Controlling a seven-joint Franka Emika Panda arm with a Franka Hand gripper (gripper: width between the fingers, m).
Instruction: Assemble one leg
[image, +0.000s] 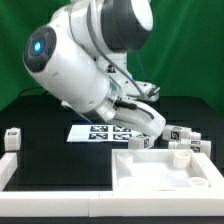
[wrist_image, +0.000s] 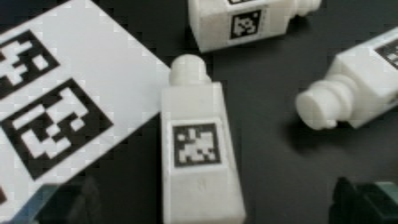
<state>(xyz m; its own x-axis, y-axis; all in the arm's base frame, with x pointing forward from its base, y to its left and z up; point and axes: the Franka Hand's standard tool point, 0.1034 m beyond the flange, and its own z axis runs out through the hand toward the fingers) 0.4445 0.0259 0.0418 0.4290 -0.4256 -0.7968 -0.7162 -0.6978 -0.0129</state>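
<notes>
The leg (wrist_image: 196, 135) lies flat on the black mat (wrist_image: 285, 150), straight below the gripper (wrist_image: 214, 203) and between its two fingers (wrist_image: 63, 205). The fingers stand spread wide, one on each side of it, and hold nothing. The leg's long axis runs across the line that joins the fingers, so a straight descent and a squeeze would likely meet its flat sides. Its tag faces up toward the tool. The marker board (wrist_image: 54, 100) lies just beside the leg on one finger's side. Two other legs (wrist_image: 356, 85) lie beyond its peg end, near but apart.
</notes>
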